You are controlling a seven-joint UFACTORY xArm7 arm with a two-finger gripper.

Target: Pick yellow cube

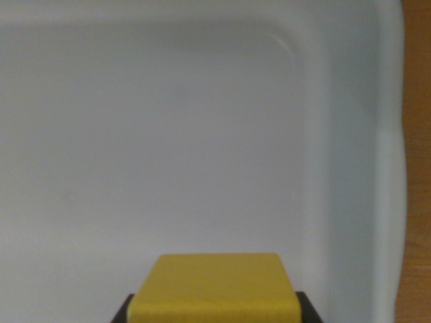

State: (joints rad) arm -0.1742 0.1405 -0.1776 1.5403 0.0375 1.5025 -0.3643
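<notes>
- The gripper (pixel 214 316) shows only as two dark finger tips at the bottom edge, at 6 o'clock, one on either side of the yellow cube (pixel 214 286), pinching it between them.
- The yellow cube sits at 6 o'clock, flanked by those fingers; its top face is plain, matte, evenly yellow, with softly rounded corners and no lettering or marks.
- Behind it, filling most of the view, lies a white tray (pixel 350 168) with a raised rounded rim, its corner at 1 o'clock.
- A strip of wooden table (pixel 417 168) runs along 3 o'clock.
</notes>
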